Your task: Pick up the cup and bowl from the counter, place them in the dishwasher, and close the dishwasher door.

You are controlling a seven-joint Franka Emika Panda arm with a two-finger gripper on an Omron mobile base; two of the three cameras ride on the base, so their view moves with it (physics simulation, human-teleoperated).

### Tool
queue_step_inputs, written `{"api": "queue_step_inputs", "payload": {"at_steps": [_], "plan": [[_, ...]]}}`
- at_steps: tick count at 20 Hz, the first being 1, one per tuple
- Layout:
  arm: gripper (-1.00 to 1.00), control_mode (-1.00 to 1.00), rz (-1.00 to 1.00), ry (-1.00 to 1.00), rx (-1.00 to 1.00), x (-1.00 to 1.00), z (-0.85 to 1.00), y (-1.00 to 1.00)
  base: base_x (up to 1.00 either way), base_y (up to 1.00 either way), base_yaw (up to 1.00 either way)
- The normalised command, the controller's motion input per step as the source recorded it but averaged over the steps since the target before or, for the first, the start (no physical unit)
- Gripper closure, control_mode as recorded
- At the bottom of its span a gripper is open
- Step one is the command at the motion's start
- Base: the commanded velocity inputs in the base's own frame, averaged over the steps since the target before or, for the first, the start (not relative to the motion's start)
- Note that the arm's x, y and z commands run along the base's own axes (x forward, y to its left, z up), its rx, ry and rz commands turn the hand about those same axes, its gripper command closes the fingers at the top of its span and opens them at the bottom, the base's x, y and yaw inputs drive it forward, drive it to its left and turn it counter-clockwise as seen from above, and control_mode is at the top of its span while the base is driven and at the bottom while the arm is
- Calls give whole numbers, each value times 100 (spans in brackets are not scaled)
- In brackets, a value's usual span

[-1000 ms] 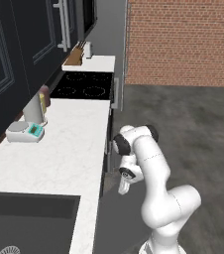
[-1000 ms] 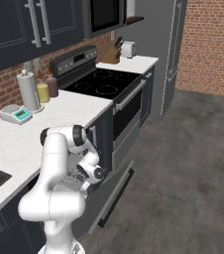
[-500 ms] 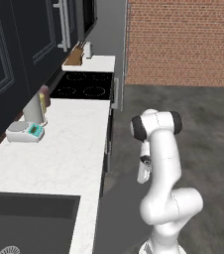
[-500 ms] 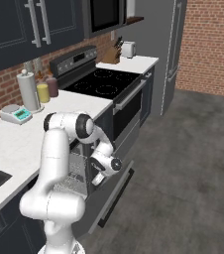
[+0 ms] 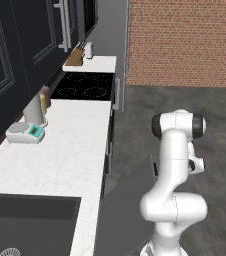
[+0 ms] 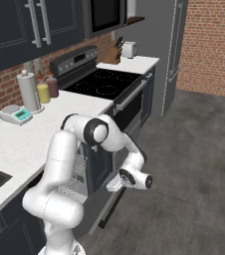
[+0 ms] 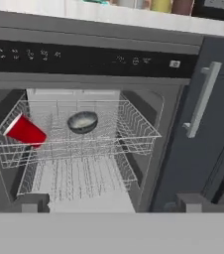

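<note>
The cup [image 7: 26,131] lies tilted in the rack [image 7: 134,130], apart from the bowl [image 7: 82,121]. The door [image 5: 122,212] is open. The fingers [image 7: 109,202] are spread, holding nothing.

2 base views flank the arm; hand view faces the dishwasher [image 7: 84,149] closely.

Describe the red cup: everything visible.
The small red tumbler-shaped cup looks like smooth plastic, tapered, plain. It lies tipped on its side in the grey wire dishwasher rack, at the rack's left end in the hand view, resting against the wires. The grey metallic bowl sits apart to its right. Nothing grips it.
</note>
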Motion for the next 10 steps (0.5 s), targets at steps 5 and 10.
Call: {"api": "queue_step_inputs", "payload": {"at_steps": [5, 10], "plan": [[-100, -100, 7, -6, 61, -81, -6, -100, 0, 0, 0], [-100, -100, 21, 0, 49, -23, -57, -100, 0, 0, 0]]}}
